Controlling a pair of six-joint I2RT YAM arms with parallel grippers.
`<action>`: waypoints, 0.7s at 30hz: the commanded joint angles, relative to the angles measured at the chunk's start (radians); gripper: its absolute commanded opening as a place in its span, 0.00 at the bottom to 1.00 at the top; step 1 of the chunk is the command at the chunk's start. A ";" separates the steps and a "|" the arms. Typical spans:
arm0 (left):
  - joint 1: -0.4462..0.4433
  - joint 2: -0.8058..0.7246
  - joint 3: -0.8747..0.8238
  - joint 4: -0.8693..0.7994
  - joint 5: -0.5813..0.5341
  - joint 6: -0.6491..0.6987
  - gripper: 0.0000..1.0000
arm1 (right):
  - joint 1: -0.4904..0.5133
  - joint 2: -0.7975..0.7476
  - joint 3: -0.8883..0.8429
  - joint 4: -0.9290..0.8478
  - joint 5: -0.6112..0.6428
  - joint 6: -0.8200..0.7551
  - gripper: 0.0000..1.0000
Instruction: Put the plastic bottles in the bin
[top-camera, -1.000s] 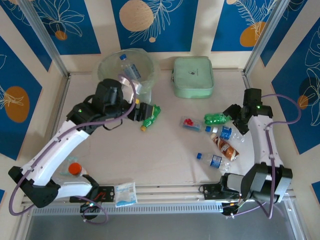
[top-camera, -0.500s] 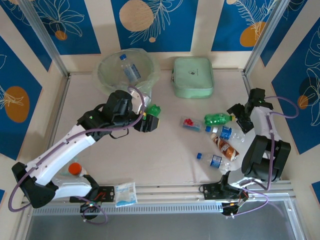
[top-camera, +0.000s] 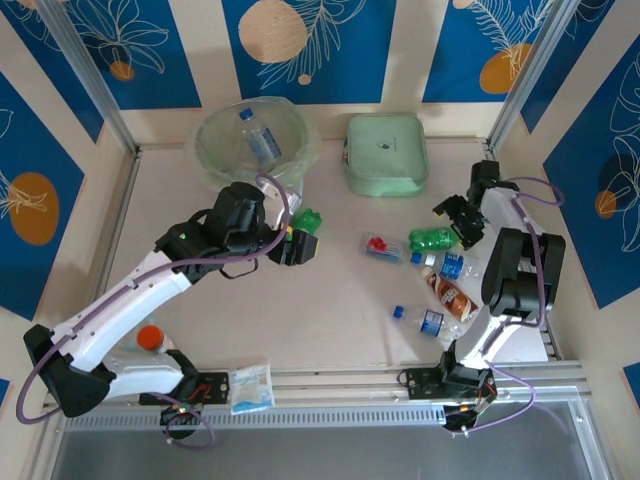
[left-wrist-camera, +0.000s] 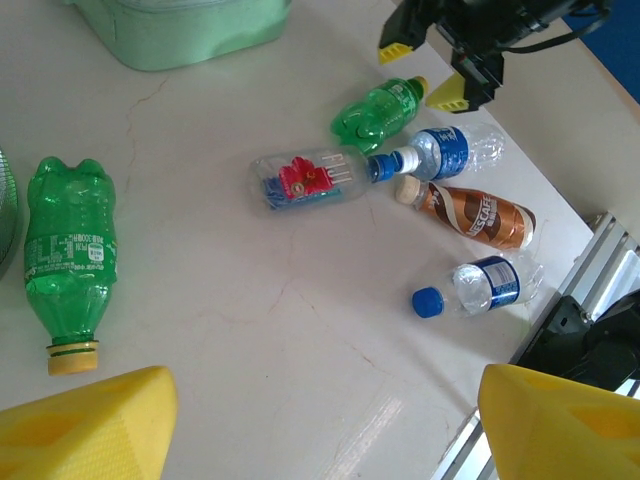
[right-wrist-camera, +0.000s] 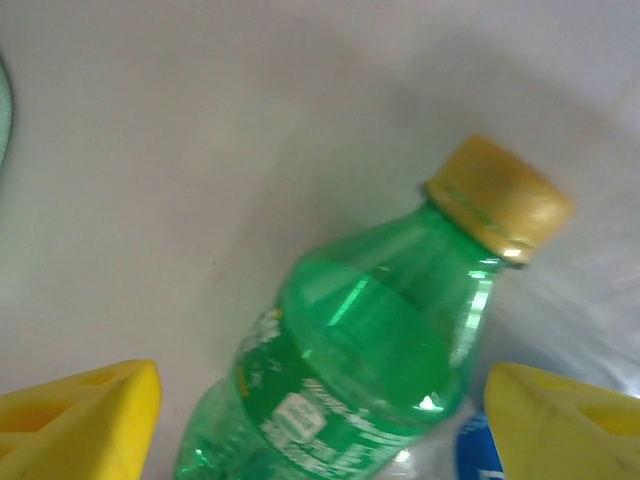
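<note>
One bottle down, plenty left on the table!
A lone clear bottle (top-camera: 258, 140) lies in the bin (top-camera: 215, 150). The left gripper (top-camera: 297, 245), claw apart and empty, hovers near a green bottle (left-wrist-camera: 68, 255). The right gripper (top-camera: 455, 215), claw apart, hangs over a second green bottle (right-wrist-camera: 360, 350), beside several others.

We make out one brand name: NESCAFE, in pale letters along the label of the brown bottle (left-wrist-camera: 475, 214), which lies near the table's right edge. The left green bottle (left-wrist-camera: 68, 255), lying left of the table's middle, carries white print on its green label, too small for us to read. The right green bottle (right-wrist-camera: 350, 380) has white label print that is too blurred to read. We cannot read the blue labels on the two clear bottles (left-wrist-camera: 447, 153) beside the brown one. The mint-green case (top-camera: 386, 153) at the far edge bears a small dark mark we cannot decipher.
</note>
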 joint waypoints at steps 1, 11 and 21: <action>-0.010 -0.028 -0.012 0.002 -0.004 0.004 0.79 | 0.040 0.047 0.055 -0.067 -0.006 0.078 0.85; -0.010 -0.039 -0.017 -0.008 -0.016 0.018 0.78 | 0.083 0.156 0.132 -0.135 0.030 0.181 0.84; -0.009 -0.051 -0.020 -0.017 -0.028 0.017 0.78 | 0.074 0.227 0.145 -0.099 0.048 0.157 0.79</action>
